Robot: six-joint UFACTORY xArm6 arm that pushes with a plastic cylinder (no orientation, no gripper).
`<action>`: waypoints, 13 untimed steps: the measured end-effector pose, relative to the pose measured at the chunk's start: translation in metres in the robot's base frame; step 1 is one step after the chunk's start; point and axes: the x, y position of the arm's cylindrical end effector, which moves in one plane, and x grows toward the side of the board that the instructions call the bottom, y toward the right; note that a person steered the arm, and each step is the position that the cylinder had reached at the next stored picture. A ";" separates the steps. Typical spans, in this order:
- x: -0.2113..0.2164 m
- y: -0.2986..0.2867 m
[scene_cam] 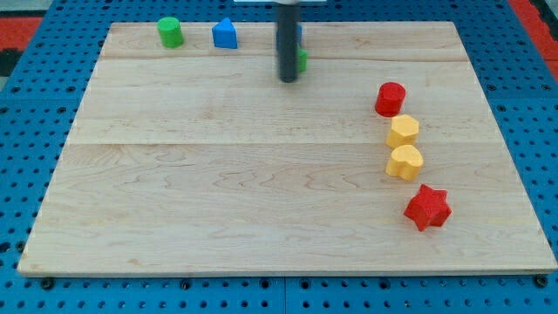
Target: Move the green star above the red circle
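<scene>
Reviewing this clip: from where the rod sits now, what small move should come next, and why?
Probably a short push toward the view's right. My tip sits just left of a green block, likely the star, mostly hidden behind the rod. The red circle lies further right and lower, so sliding the green block right along the view's top would bring it above the circle.

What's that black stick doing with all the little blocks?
That stick is a robot arm's rod, and my tip slides along the wooden board to push blocks. It sits right beside a green block, mostly hidden behind the rod, near the view's top. The job is to get the green star above the red circle, which waits at the view's right, well apart from the green block. Below the circle are two yellow blocks and a red star.
</scene>
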 end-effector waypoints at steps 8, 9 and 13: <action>-0.070 -0.121; -0.068 -0.056; 0.016 0.001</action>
